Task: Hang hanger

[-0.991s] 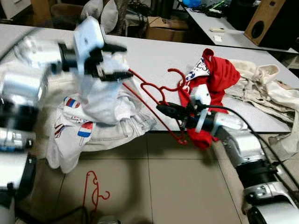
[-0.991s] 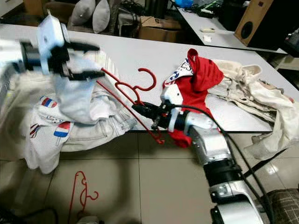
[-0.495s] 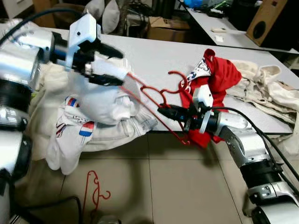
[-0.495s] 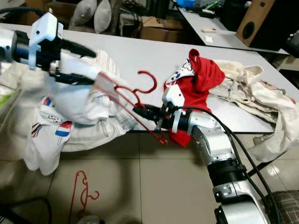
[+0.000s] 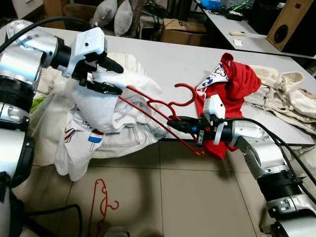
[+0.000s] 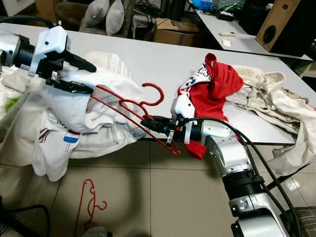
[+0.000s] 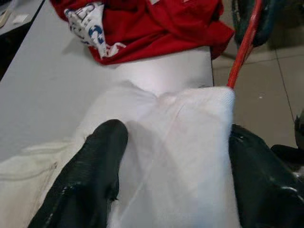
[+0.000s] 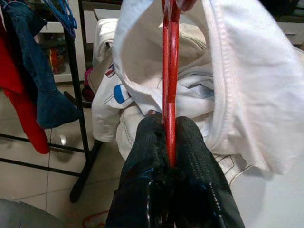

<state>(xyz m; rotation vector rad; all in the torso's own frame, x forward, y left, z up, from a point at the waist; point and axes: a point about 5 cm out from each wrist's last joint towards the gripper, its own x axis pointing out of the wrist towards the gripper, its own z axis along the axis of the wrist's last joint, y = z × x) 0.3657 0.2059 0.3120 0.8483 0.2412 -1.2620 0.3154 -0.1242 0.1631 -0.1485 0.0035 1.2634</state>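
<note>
A red wire hanger (image 5: 153, 103) juts out over the table's front edge. My right gripper (image 5: 173, 120) is shut on its shoulder bar near the hook, seen close in the right wrist view (image 8: 167, 137). One shoulder of the hanger is tucked inside a white garment (image 5: 98, 106) printed with ice lollies. My left gripper (image 5: 114, 78) is open around a bunched fold of that garment, its black fingers (image 7: 90, 175) on either side of the cloth. The hanger's hook (image 5: 185, 96) points up, beside a red shirt (image 5: 237, 81).
The grey table (image 5: 163, 64) also carries cream clothes (image 5: 281, 94) at the right. A second red hanger (image 5: 101, 205) lies on the tiled floor below. The right wrist view has a dark rack pole (image 8: 80, 109) with blue jeans (image 8: 47, 95) hanging on it.
My left gripper has moved lower, with the white garment between its open fingers. My right gripper has kept its hold on the hanger and shifted slightly left.
</note>
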